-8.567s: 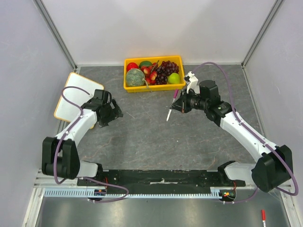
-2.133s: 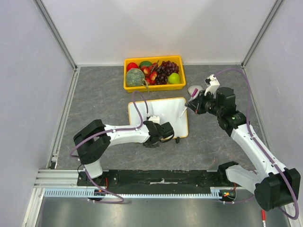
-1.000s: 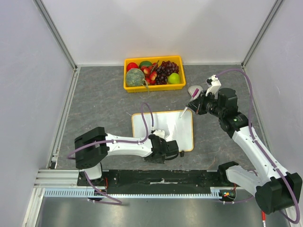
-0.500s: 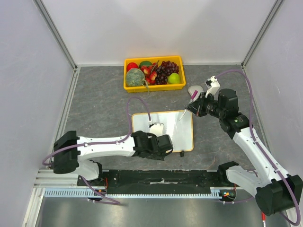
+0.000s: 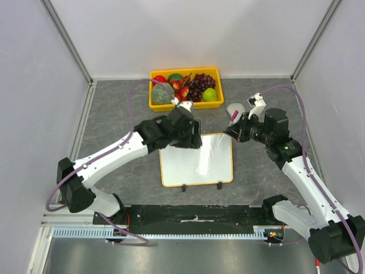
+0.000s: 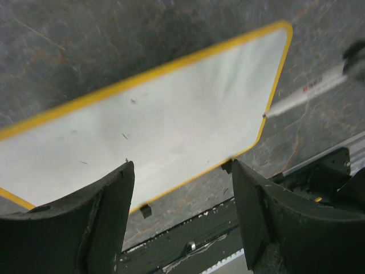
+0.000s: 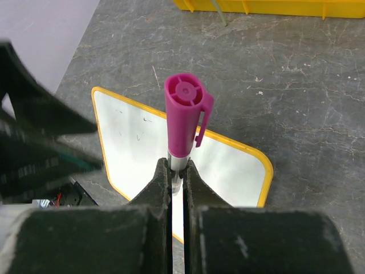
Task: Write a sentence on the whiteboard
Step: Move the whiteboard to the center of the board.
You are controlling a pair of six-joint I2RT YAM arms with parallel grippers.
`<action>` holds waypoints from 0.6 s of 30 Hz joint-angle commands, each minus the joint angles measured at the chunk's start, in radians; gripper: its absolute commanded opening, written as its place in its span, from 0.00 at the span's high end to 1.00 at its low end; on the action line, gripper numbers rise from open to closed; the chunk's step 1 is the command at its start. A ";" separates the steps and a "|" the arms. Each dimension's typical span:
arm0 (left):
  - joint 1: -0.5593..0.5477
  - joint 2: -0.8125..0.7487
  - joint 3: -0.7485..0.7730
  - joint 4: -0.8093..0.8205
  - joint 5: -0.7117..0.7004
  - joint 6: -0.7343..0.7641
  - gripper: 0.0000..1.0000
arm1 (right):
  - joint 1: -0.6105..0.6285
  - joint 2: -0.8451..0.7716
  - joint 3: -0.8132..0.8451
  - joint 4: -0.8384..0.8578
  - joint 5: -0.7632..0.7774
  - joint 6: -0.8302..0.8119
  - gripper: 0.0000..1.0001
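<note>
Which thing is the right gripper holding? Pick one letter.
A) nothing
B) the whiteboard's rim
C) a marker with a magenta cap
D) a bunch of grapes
C: in the right wrist view the right gripper has its jaws closed on the thin shaft of the marker, whose magenta cap faces the camera.

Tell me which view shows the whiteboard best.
Top external view: the whiteboard lies nearly whole there, only its far left corner under the left gripper. The left wrist view cuts off one end; the right wrist view has the pink marker across it.
</note>
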 commanded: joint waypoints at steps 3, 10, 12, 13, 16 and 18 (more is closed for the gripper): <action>0.263 -0.066 0.076 0.059 0.239 0.200 0.25 | -0.003 -0.030 0.025 -0.003 -0.030 -0.011 1.00; 0.559 -0.258 -0.136 0.124 0.504 0.241 0.24 | -0.003 -0.026 0.026 -0.003 -0.062 -0.029 1.00; 0.626 -0.325 -0.225 0.152 0.575 0.237 0.23 | -0.003 -0.026 0.023 -0.003 -0.076 -0.036 1.00; 0.656 -0.356 -0.273 0.166 0.597 0.234 0.23 | -0.003 -0.030 0.019 -0.001 -0.084 -0.036 1.00; 0.703 -0.449 -0.391 0.204 0.629 0.226 0.22 | -0.003 -0.059 -0.007 -0.001 -0.104 -0.043 1.00; 0.713 -0.508 -0.453 0.223 0.647 0.217 0.21 | -0.003 -0.082 -0.027 -0.001 -0.104 -0.049 1.00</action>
